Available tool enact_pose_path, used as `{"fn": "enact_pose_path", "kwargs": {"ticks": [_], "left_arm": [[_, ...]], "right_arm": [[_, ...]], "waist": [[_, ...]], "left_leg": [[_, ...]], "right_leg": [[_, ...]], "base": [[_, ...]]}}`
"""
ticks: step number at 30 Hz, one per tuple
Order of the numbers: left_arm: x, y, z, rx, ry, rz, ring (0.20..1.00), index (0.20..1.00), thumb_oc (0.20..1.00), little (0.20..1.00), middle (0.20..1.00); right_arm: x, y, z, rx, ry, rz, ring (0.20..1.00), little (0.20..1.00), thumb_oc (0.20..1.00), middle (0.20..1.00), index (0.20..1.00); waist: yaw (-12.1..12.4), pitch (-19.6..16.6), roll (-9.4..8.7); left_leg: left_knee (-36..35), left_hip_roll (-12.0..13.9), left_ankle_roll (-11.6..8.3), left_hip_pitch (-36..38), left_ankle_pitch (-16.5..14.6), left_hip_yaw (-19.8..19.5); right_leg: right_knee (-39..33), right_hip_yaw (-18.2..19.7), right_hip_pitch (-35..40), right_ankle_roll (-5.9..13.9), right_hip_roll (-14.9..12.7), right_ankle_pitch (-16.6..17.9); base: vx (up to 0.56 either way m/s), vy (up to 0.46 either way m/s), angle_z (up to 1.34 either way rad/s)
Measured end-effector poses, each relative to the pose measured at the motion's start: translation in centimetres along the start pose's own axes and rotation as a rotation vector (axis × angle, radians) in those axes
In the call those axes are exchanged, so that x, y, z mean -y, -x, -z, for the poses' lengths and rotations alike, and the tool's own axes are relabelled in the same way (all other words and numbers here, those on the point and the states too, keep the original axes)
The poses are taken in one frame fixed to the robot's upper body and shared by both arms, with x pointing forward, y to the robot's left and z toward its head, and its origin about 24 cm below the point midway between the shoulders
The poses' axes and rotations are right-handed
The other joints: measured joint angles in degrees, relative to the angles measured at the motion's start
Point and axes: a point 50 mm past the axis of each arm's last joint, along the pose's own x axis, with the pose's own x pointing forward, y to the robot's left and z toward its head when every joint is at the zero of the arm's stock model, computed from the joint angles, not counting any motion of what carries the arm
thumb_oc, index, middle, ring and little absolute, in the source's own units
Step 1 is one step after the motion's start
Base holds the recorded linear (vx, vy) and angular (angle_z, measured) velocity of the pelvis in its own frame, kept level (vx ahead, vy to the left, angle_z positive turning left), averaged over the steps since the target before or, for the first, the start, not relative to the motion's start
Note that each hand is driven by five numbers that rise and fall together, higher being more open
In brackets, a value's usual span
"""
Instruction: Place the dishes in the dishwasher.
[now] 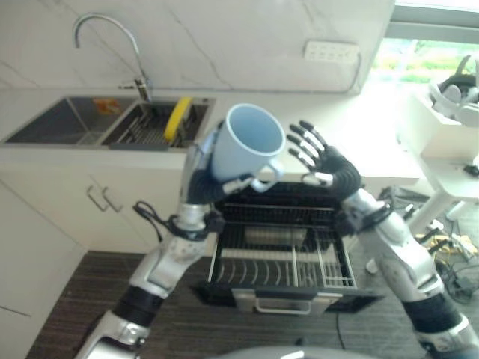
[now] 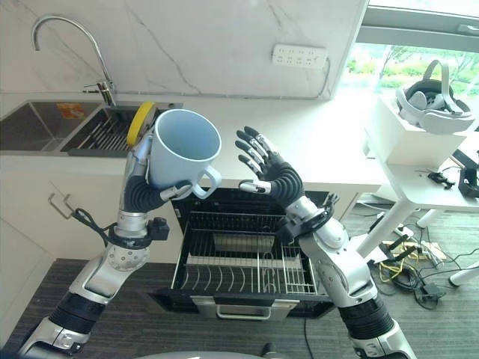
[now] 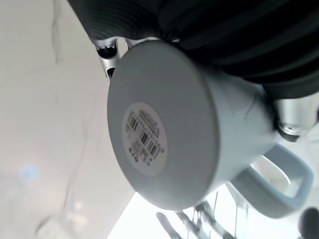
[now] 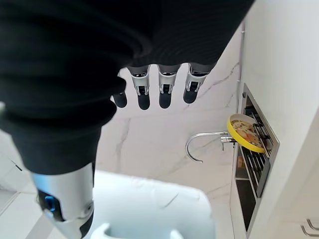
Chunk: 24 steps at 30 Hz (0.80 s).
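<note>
A pale blue mug (image 1: 250,143) (image 2: 182,148) is held up in front of me above the open dishwasher drawer (image 1: 284,258), its mouth facing me and its handle low toward my right. My left hand (image 1: 206,183) is shut on the mug from behind and below. The left wrist view shows the mug's base (image 3: 159,124) with a barcode sticker, and its handle (image 3: 279,184). My right hand (image 1: 323,158) (image 2: 263,166) is open, fingers spread, just right of the mug and apart from it. The mug (image 4: 154,209) lies past the fingers (image 4: 143,92) in the right wrist view. A yellow plate (image 1: 177,117) stands on edge in the sink rack.
The dishwasher's wire rack (image 2: 239,265) is pulled out over the dark floor below my hands. A double sink (image 1: 71,120) with a tap (image 1: 105,37) sits at the left of the white counter. A white desk (image 2: 419,161) with a headset (image 2: 438,97) stands at the right.
</note>
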Motion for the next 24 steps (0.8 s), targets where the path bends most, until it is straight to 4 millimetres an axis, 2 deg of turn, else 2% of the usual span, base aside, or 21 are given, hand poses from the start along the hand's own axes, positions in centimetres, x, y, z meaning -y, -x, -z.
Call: {"fn": "enact_pose_path", "kwargs": {"ticks": [4,6,12,16,21,24], "left_arm": [[0.1,0.2,0.2,-0.006,-0.046,-0.080,0.200,0.200,0.200,0.200,0.200],[0.0,0.6,1.0,-0.046,-0.103,-0.106,0.200,0.200,0.200,0.200,0.200],[1.0,1.4,1.6,-0.096,-0.142,-0.046,0.200,0.200,0.200,0.200,0.200],[1.5,1.8,1.8,-0.123,-0.154,-0.007,0.200,0.200,0.200,0.200,0.200],[2.4,2.5,1.9,-0.134,-0.145,0.045,0.200,0.200,0.200,0.200,0.200],[2.7,2.6,1.6,-0.108,-0.159,0.069,0.200,0.200,0.200,0.200,0.200]], "right_arm": [[0.0,0.0,0.1,-0.002,-0.002,0.016,1.000,1.000,1.000,1.000,1.000],[0.0,-0.1,0.0,0.001,-0.006,0.034,1.000,1.000,1.000,1.000,1.000],[-0.2,-0.3,0.1,0.012,-0.027,0.049,1.000,1.000,1.000,1.000,1.000],[-0.7,-0.4,-0.5,0.038,-0.020,0.040,1.000,1.000,1.000,1.000,1.000],[-2.2,-1.6,-0.8,0.053,-0.016,-0.041,1.000,1.000,1.000,1.000,1.000],[-2.3,-2.0,-1.2,0.064,-0.009,-0.047,1.000,1.000,1.000,1.000,1.000]], "waist": [[-0.03,-0.56,-0.86],[-0.11,-0.89,-1.26],[-0.12,-0.93,-1.28],[-0.16,-0.90,-1.21],[-0.23,-0.91,-1.07],[-0.10,-0.93,-1.05]], "left_leg": [[0.00,0.00,-0.01,-0.01,0.00,-0.01],[0.00,-0.06,0.00,0.00,0.00,0.01],[0.00,-0.08,0.00,0.02,0.00,0.06],[0.00,-0.08,0.00,0.03,0.00,0.10],[0.00,-0.08,0.00,0.10,0.01,0.21],[0.01,-0.08,0.00,0.10,0.01,0.20]], "right_leg": [[0.00,-0.09,0.00,0.00,-0.01,0.00],[0.00,-0.05,0.00,0.00,-0.07,0.00],[0.00,0.01,-0.01,0.00,-0.07,0.00],[0.00,0.06,-0.02,0.00,-0.07,0.00],[0.00,0.16,-0.03,-0.01,-0.06,0.01],[0.00,0.23,-0.02,-0.01,-0.06,0.01]], "base": [[0.00,0.000,0.00],[0.00,0.000,0.00],[0.00,0.000,0.00],[0.00,0.000,0.00],[0.00,0.000,0.00],[0.00,0.000,0.00]]}}
